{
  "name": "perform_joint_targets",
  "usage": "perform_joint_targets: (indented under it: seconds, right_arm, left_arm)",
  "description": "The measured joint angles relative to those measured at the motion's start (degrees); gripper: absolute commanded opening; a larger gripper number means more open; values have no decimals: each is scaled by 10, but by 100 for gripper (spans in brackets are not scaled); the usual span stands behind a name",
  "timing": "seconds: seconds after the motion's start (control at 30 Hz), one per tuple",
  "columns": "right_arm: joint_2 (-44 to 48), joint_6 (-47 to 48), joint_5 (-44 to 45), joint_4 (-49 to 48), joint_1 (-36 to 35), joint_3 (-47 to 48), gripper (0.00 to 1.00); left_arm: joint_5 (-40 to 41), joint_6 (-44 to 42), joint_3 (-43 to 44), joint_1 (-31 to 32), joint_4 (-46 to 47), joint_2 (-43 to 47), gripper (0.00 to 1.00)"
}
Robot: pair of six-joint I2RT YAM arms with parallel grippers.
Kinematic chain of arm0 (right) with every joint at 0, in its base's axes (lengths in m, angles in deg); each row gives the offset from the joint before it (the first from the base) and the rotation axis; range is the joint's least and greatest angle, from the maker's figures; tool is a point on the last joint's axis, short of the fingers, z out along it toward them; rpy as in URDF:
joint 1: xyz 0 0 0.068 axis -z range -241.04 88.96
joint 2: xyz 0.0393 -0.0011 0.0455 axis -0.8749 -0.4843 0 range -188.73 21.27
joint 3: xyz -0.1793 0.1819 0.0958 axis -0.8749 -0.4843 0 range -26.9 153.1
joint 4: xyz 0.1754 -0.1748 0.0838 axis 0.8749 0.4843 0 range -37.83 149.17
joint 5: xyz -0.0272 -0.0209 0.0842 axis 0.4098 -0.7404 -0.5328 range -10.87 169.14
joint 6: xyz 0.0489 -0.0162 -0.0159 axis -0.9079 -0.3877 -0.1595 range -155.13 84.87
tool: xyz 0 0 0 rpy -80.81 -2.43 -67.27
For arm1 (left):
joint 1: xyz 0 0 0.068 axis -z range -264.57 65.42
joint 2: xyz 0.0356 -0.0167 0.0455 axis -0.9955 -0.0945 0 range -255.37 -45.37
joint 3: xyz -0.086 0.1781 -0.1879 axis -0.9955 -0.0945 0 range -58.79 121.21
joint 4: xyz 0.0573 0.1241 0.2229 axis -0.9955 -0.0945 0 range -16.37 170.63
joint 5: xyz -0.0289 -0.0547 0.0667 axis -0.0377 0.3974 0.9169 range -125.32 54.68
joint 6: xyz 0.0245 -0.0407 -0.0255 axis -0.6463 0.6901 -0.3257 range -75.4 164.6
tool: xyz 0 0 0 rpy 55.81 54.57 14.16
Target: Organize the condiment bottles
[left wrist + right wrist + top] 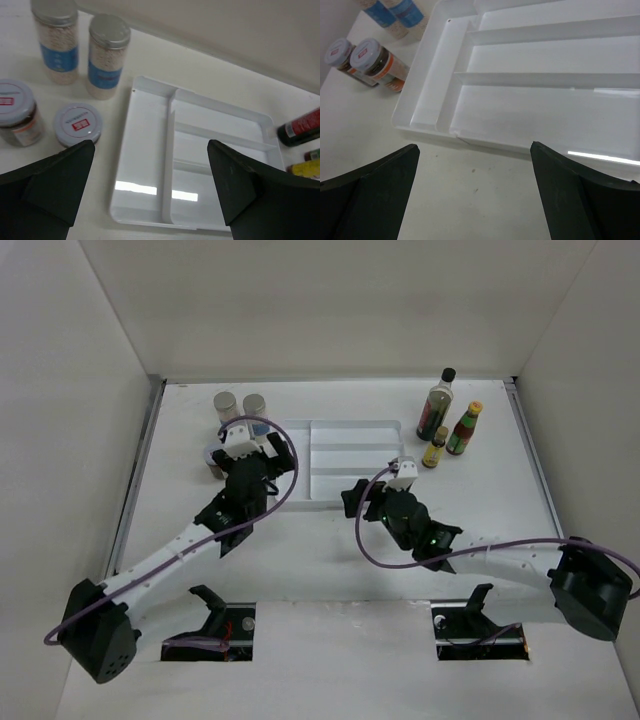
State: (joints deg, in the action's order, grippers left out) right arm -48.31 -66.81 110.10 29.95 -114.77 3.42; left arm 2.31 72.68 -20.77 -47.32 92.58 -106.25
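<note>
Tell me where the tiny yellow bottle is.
In the top view, the tiny yellow bottle stands far right, just right of the white tray, in front of the tall dark bottle and left of the yellow-capped red sauce bottle.

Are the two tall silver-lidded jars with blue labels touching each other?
Apart. The left wrist view shows a clear gap between the first silver-lidded blue-labelled jar and the second jar, from lid to base.

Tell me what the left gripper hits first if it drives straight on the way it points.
Most likely the white tray: its long left compartment sits between the open jaws of the left gripper in the wrist view. The nearer short jar stands left of that line. Depth is uncertain.
</note>
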Motion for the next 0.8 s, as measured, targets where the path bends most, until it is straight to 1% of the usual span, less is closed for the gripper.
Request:
perform_joint_targets:
  seconds: [0.13, 0.17, 0.2, 0.23, 0.27, 0.3, 0.33, 0.4, 0.43, 0.47, 0.5, 0.57, 0.6, 0.63, 0.7, 0.8]
  right_arm:
    - [-8, 3, -15, -9, -7, 4, 100]
    - [-8, 2, -19, -9, -8, 3, 90]
    - [-7, 1, -24, -11, -8, 3, 64]
    - [-4, 1, -31, -15, -8, 1, 43]
    - [1, 1, -37, -21, -8, -2, 29]
    - [10, -2, -45, -25, -8, -7, 23]
    - [18, -6, -52, -28, -8, -12, 21]
    - [34, -11, -64, -31, -8, -16, 22]
    - [40, -12, -69, -35, -8, -16, 26]
    - [43, -13, -74, -40, -8, -17, 33]
    - [43, -15, -78, -45, -8, -17, 43]
    - [40, -17, -87, -52, -7, -17, 67]
    - [36, -17, -91, -55, -7, -17, 76]
    - [31, -18, -96, -57, -7, -17, 81]
    - [18, -17, -104, -58, -7, -17, 86]
    - [1, -18, -114, -57, -7, -17, 90]
  left_arm:
    - [47, -36, 3, 7, -37, 53, 100]
    - [54, -40, 8, 5, -47, 55, 93]
    - [57, -42, 16, 0, -59, 50, 71]
    - [60, -44, 25, -4, -67, 41, 43]
    - [63, -45, 31, -9, -74, 28, 29]
    - [64, -48, 36, -15, -82, 16, 21]
    - [65, -47, 37, -22, -91, 2, 17]
    - [68, -43, 40, -36, -118, -25, 19]
    - [70, -40, 44, -42, -133, -40, 25]
    - [72, -37, 49, -47, -145, -54, 34]
    - [76, -35, 54, -50, -155, -66, 46]
    - [81, -30, 62, -56, -166, -84, 62]
    - [82, -27, 66, -59, -168, -92, 69]
    - [83, -26, 70, -63, -168, -99, 73]
    - [82, -24, 76, -73, -168, -113, 77]
    - [68, -23, 86, -87, -167, -137, 78]
